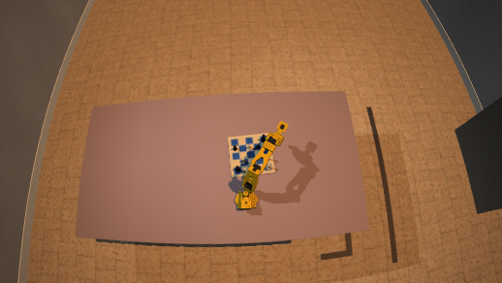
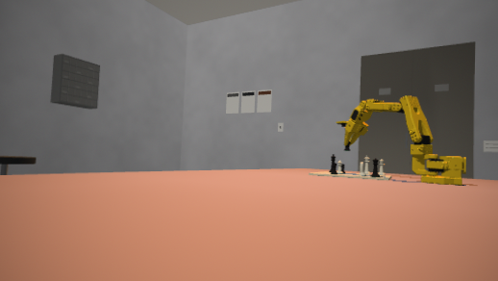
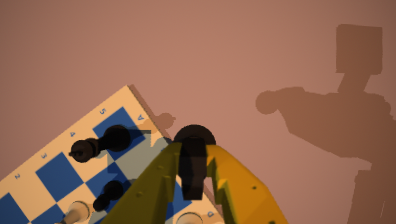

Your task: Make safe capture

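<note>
"What does the pincer point(image 1: 278, 138) point(image 2: 347, 143) point(image 3: 194, 155) have?"

"It's nearly closed around a dark chess piece point(image 2: 347, 148) point(image 3: 194, 132), raised above the bench point(image 1: 145, 170) point(image 2: 192, 217) point(image 3: 250, 50), round base lowest. Which kind, I can't tell."

"And below?"

"The bare table, just beyond the chessboard's edge. A pale piece point(image 3: 190, 219) stands close by, partly cut off in the wrist view. A small black piece point(image 3: 113, 190) is on B4, with another pale piece point(image 3: 79, 209) near it."

"Anything tall in the way?"

"A tall black piece point(image 2: 333, 165) point(image 3: 117, 138) upright on A5, near the pincer but apart from it. The arm hides part of the board from above."

"Farther off?"

"Three wall sheets point(image 2: 248, 102) and a dark double door point(image 2: 417, 77) behind the arm."
</note>
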Controlling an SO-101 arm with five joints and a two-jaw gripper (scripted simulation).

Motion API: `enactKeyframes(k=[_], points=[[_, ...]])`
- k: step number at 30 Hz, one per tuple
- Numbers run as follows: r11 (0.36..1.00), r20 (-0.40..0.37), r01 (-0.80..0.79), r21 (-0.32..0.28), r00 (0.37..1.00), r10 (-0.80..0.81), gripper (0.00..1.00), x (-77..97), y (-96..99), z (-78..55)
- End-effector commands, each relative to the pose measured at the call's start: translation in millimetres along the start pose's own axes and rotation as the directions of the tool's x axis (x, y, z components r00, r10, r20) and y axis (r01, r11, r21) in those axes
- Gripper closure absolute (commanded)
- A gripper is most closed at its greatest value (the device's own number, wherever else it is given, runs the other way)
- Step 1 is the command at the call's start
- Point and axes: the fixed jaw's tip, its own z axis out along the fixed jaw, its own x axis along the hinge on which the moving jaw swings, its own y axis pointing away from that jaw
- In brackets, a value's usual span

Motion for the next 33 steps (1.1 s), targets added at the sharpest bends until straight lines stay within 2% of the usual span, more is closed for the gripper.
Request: enactKeyframes(k=[1,9,33], points=[[1.000,-0.020,-0.004,0.003,1.000,0.004,1.00,3.5,-2.0,4.1],[1.000,-0.020,-0.004,0.003,1.000,0.004,1.00,6.8,-2.0,9.5],[1.000,-0.020,-0.004,0.003,1.000,0.004,1.00,8.7,-2.0,11.4]])
